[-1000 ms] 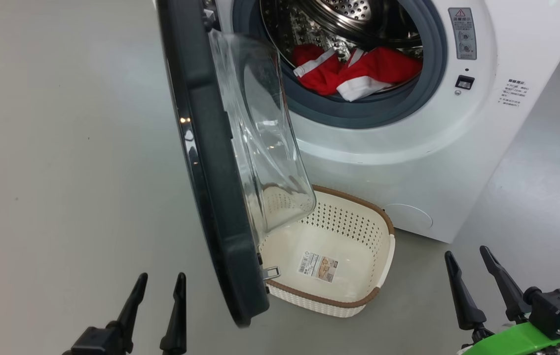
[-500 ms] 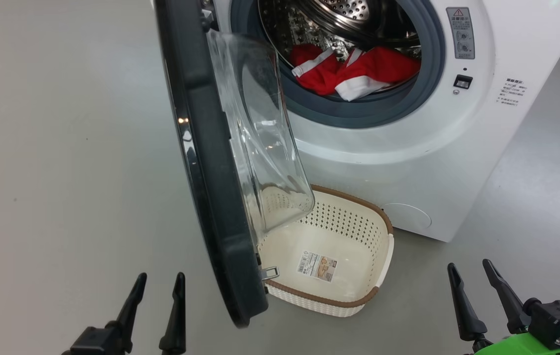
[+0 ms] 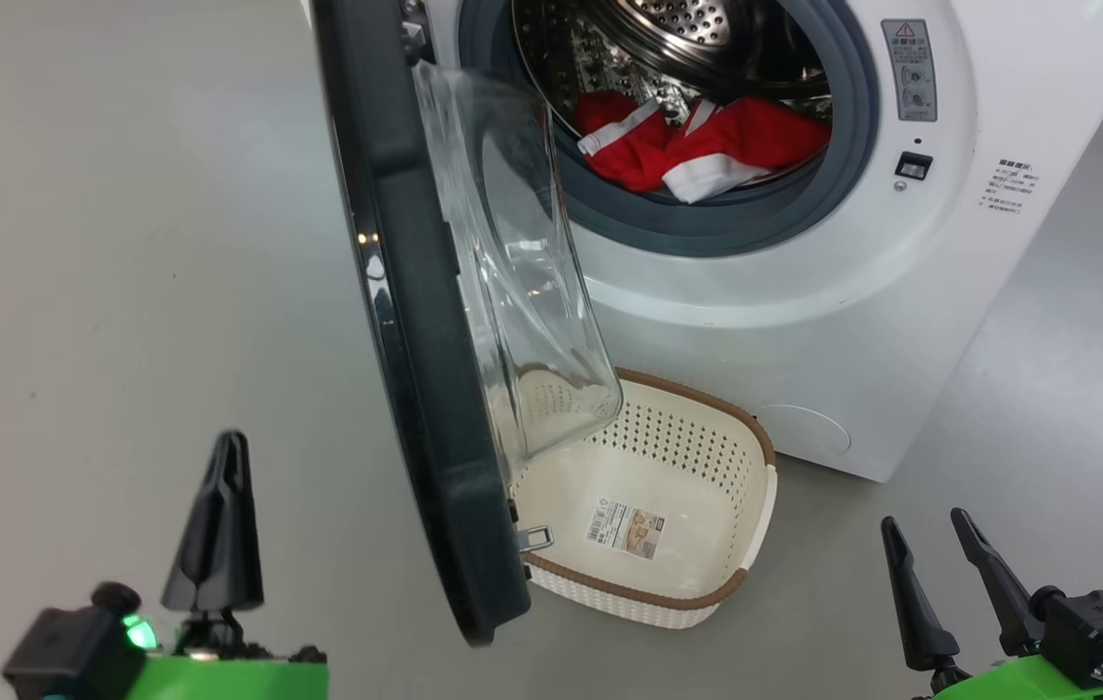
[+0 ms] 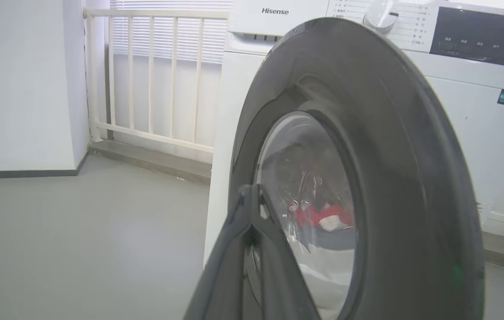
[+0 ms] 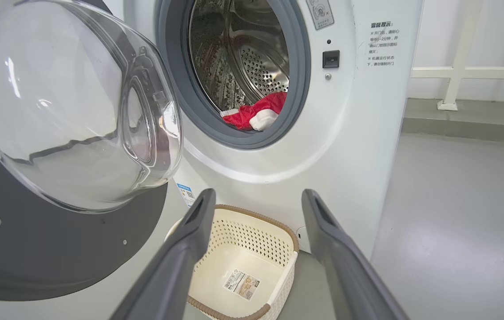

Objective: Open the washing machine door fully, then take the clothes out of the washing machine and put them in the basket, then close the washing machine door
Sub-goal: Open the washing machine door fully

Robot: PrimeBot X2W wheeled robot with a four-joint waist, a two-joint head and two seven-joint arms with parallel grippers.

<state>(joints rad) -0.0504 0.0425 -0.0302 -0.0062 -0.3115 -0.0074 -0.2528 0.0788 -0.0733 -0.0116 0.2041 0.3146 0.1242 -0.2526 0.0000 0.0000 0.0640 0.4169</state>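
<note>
The washing machine [image 3: 804, 321] stands with its door [image 3: 415, 340] swung about halfway out, edge-on to me, its glass bowl [image 3: 522, 262] facing the drum. Red clothes [image 3: 706, 146] with white bands lie at the drum's front lip. The cream basket [image 3: 697, 593] sits on the floor below the opening, partly behind the door, with only a label inside. My left gripper [image 3: 228, 442] is shut on nothing, low and left of the door; in the left wrist view its joined tips [image 4: 249, 191] point at the door's outer face [image 4: 389, 155]. My right gripper [image 3: 924, 522] is open, and in the right wrist view its fingers [image 5: 258, 195] frame the basket [image 5: 252, 240].
Bare grey floor [image 3: 123, 243] lies to the left of the door and to the right of the machine. A white railing [image 4: 145, 71] on a low step and a white wall [image 4: 16, 84] stand behind the machine's left side. Another raised ledge [image 5: 469, 115] runs along the right.
My left gripper has shut and risen, shifting left, so its wrist and green mount now show. The right gripper, door, clothes and basket have stayed put.
</note>
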